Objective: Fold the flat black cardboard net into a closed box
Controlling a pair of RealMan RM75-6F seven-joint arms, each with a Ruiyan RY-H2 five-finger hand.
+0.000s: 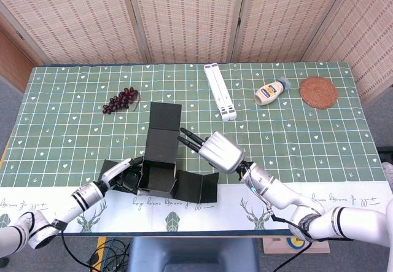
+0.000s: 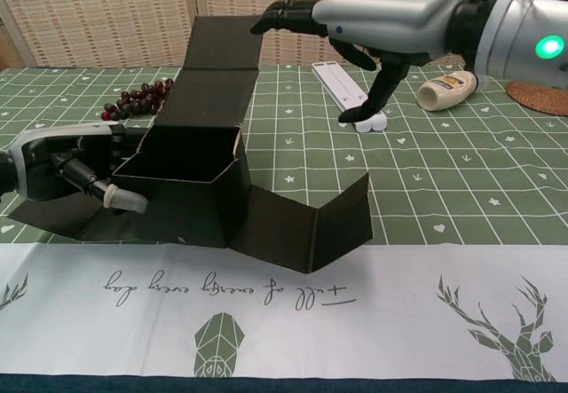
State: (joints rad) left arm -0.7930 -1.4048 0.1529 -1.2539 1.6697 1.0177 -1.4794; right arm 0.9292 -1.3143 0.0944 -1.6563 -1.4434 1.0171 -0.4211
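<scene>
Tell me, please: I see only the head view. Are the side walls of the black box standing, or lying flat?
Observer: Standing. In the chest view the black box is an open tray, with its back flap rising tall behind.
Operator: And the left hand?
Observer: The left hand lies low over the flat side panel; its fingers rest against the outer left wall.
Operator: How high is the right hand?
Observer: The right hand is well above the table, level with the flap's top, holding nothing.

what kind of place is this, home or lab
Probably a staged test setup dressed like a home: a table with a green patterned tablecloth, woven folding screens as backdrop, and household props such as grapes and a squeeze bottle.
</scene>
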